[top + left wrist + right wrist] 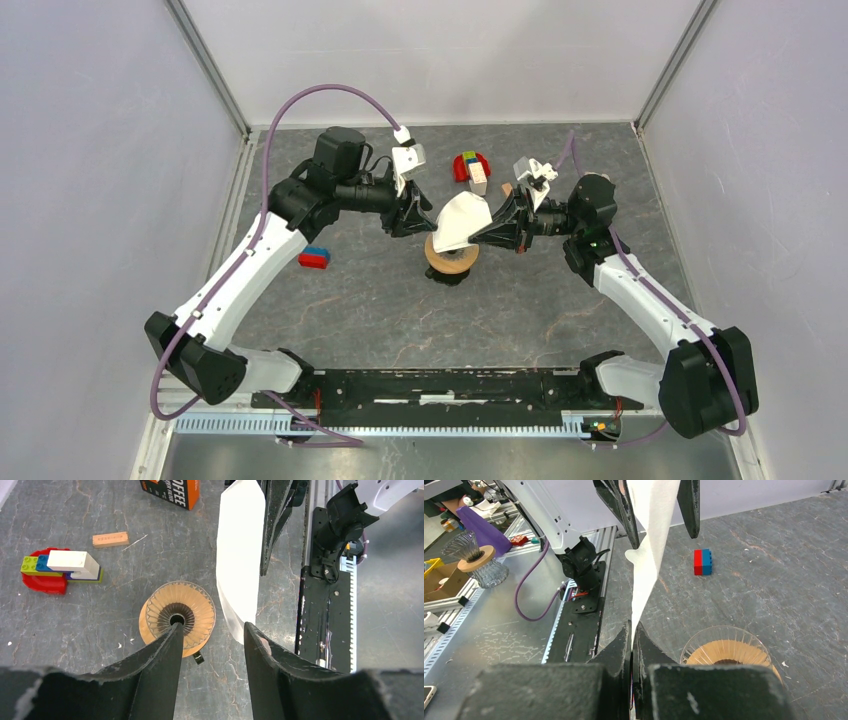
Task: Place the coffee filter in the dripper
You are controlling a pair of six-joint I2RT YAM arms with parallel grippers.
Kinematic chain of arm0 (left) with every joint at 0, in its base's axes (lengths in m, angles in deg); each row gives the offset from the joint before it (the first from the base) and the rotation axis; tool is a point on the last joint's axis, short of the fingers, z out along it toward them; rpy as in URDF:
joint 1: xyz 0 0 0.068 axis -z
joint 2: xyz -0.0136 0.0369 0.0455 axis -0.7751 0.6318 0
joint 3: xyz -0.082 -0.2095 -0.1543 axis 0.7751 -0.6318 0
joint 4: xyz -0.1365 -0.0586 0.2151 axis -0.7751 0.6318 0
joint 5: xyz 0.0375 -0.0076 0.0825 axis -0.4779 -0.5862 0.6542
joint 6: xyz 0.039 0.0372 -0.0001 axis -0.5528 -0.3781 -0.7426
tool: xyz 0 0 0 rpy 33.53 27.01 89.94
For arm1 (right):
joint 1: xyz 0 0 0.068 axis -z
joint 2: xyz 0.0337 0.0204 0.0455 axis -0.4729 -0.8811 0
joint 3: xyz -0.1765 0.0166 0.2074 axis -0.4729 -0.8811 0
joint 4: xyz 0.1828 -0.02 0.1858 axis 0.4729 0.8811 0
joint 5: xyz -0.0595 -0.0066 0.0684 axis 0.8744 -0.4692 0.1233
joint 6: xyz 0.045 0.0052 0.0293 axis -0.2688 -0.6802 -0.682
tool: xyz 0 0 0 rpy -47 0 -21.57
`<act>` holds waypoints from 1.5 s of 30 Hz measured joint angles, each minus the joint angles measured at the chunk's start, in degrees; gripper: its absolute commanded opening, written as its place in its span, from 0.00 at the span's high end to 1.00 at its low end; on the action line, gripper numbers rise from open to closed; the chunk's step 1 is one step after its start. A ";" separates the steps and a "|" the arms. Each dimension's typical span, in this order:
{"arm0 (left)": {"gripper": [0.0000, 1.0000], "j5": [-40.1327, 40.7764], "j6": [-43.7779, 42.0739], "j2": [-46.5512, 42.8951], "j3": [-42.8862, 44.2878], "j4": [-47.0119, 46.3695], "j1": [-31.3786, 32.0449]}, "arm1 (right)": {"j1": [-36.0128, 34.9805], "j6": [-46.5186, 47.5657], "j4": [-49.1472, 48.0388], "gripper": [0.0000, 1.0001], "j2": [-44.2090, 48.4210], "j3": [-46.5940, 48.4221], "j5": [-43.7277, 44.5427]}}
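1. Nearest on the grey table (400,330) stands the clear ribbed glass dripper with a tan wooden ring (447,264). It is upright with nothing in it. It looks light, so a sideways knock to the rim could shift it, and any approach should come straight down.
2. Just above it, towards its 12 o'clock in the overhead view, hangs the thin white paper coffee filter (458,222). It is folded flat, clear of the rim and not yet inside. Before lowering, its narrow end wants centring over the dripper's middle hole.
3. At the filter's 3 o'clock, the right claw (632,639) is clenched on one edge of the paper and carries it. It would do best to hold until the paper rests against the ribs.
4. At the filter's 9 o'clock, the left claw (212,630) is released, its fingers standing apart on either side of the sheet's free end. I cannot tell whether one brushes the paper. A gentle pinch there, then a slight pull apart, should open the cone without creasing it.
5. Farthest, at the dripper's 12 o'clock, sits a cluster of red and coloured toy blocks (470,167), well apart from the work.
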 measured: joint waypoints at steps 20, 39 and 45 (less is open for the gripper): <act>0.49 -0.28 2.27 -0.46 -4.39 -3.10 -2.49 | 0.00 -0.02 -1.73 1.00 1.27 -0.76 -0.20; 0.49 -4.57 3.72 -1.27 -3.10 -0.39 -2.97 | 0.00 0.02 -2.34 1.00 1.33 -1.01 0.07; 0.49 -6.80 3.98 -1.27 -3.10 -1.25 -2.97 | 0.02 0.55 -1.46 1.00 1.33 -1.01 0.11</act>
